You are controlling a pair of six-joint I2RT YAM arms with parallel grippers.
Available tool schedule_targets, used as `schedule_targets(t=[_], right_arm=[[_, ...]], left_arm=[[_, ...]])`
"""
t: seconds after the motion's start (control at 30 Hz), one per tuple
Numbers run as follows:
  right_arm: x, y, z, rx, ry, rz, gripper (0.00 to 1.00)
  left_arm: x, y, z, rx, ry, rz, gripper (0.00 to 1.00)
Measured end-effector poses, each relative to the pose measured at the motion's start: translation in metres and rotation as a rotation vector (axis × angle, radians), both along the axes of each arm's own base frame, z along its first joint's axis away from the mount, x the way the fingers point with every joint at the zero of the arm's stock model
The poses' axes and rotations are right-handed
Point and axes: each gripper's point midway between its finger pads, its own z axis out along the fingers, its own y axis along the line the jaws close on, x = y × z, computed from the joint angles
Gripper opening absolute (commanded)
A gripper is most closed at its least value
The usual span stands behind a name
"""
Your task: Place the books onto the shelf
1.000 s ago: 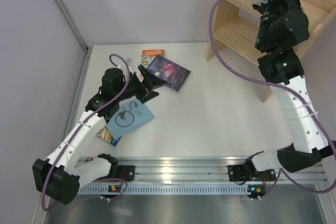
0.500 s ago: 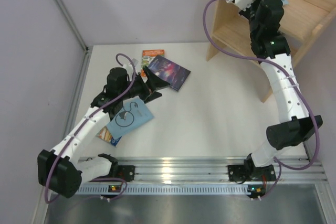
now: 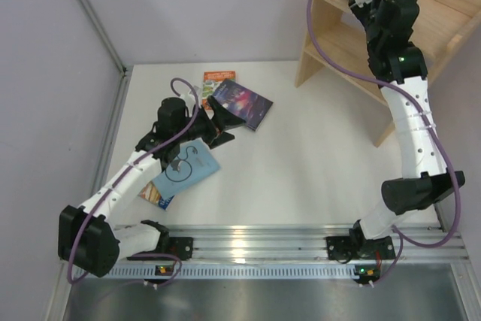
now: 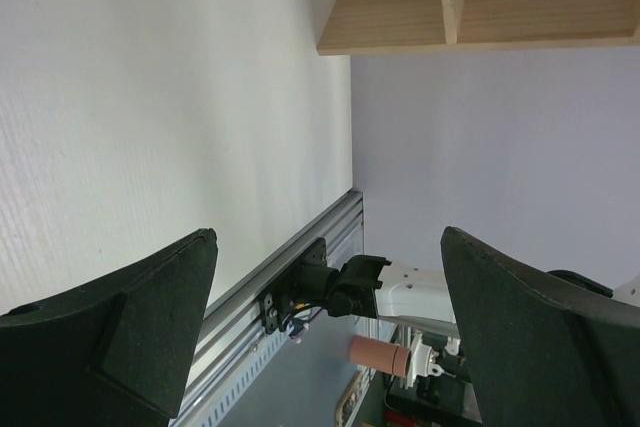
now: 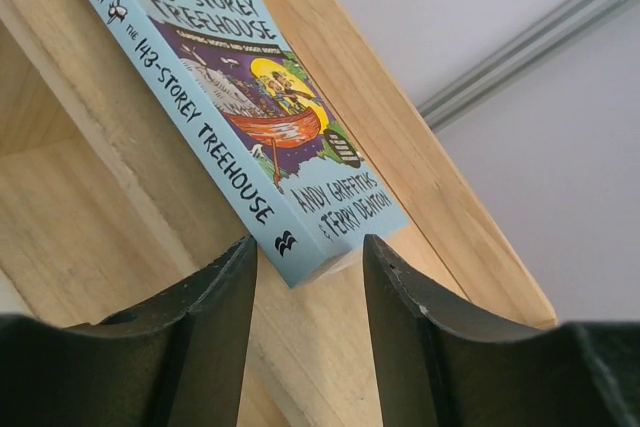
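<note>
One blue book (image 5: 250,97) rested on shelf (image 5: 60,237), right end effector (image 5: 310,247) parted around its corner; purple book (image 3: 242,103) plus three more lay on surface (image 3: 316,155) beside empty, wide-open left end effector (image 3: 219,122).

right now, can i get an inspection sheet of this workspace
surface: white table
job's things: treehouse book on the shelf; purple book, orange book, light-blue book and a colourful book partly beneath it, all on the table
clutter: nothing seen
end effectors: left end effector open, empty, by the purple book; right end effector open around the treehouse book's corner
cables: left cable and right cable, both purple, looping off the arms
surroundings: lilac walls, metal rail
</note>
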Motion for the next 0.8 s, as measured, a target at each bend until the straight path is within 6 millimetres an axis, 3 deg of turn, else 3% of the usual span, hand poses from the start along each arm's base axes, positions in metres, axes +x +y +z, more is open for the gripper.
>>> schedule_targets(t=[0.27, 0.67, 0.8], right_arm=[[-0.005, -0.01, -0.002, 0.161, 0.01, 0.014, 0.49], [-0.012, -0.006, -0.005, 0.349, 0.03, 0.059, 0.51], [-0.012, -0.007, -0.012, 0.42, 0.045, 0.051, 0.59]], left_arm=[[0.0, -0.001, 0.001, -0.01, 0.003, -0.005, 0.99], [-0.001, -0.001, 0.006, -0.019, -0.004, 0.001, 0.98], [-0.002, 0.001, 0.011, -0.024, -0.021, 0.006, 0.98]])
